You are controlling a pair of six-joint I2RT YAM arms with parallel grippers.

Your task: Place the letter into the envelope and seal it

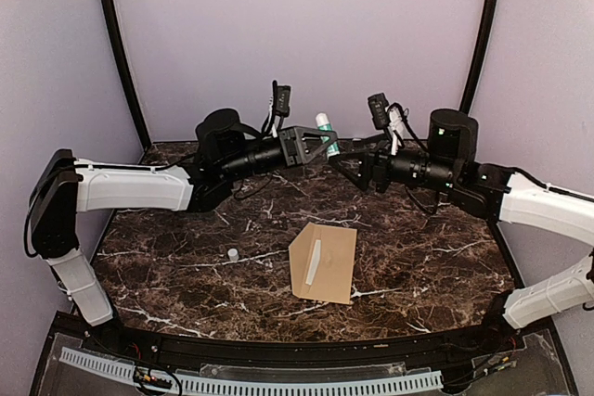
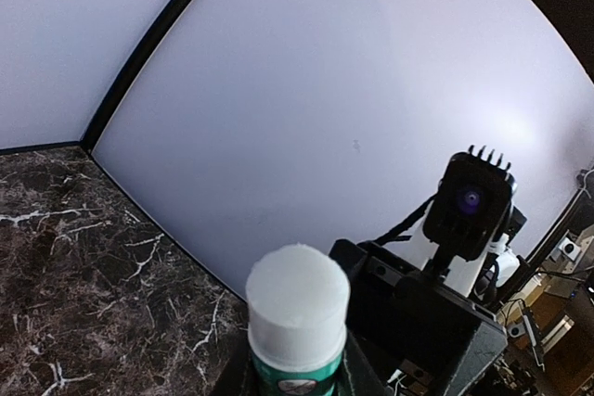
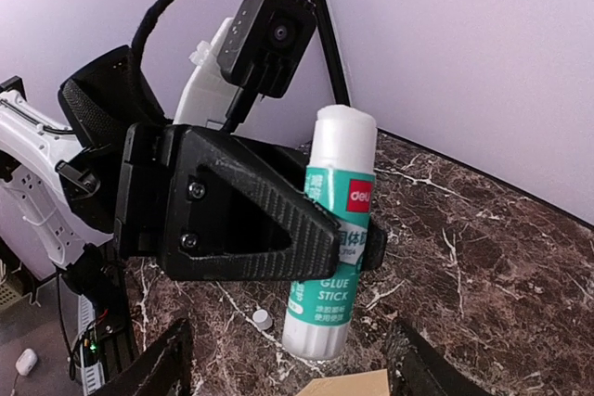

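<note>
– Envelope [image 1: 325,261] first: where is it?
– Flat on the marble table [image 1: 418,257], towards the front edge and roughly midway between the two arm bases. It is plain brown, and a narrow pale strip [image 1: 311,264] lies on its left half. Neither arm touches it; both are held up well behind it.
– What has the left gripper [image 1: 325,144] got?
– A glue stick [image 3: 334,248], pinched around its middle. The black fingers [image 3: 278,229] are closed in on the tube from both sides. The stick stands upright with a green and white label, and its top end is bare white glue. In the left wrist view that round white top [image 2: 297,299] sits at the bottom centre, with the back wall behind it.
– And the right gripper [image 1: 342,160]?
– Jaws spread wide, gripping nothing. It points at the left gripper and sits just beside the stick. In its own wrist view its fingers [image 3: 160,359] show at the two bottom corners, and the stick stands out ahead of them, untouched.
– Anything else on the table?
– A small white cap [image 1: 233,253], alone on the marble a little to the left of the envelope, not touching it. The right wrist view shows it too, below the left gripper.
</note>
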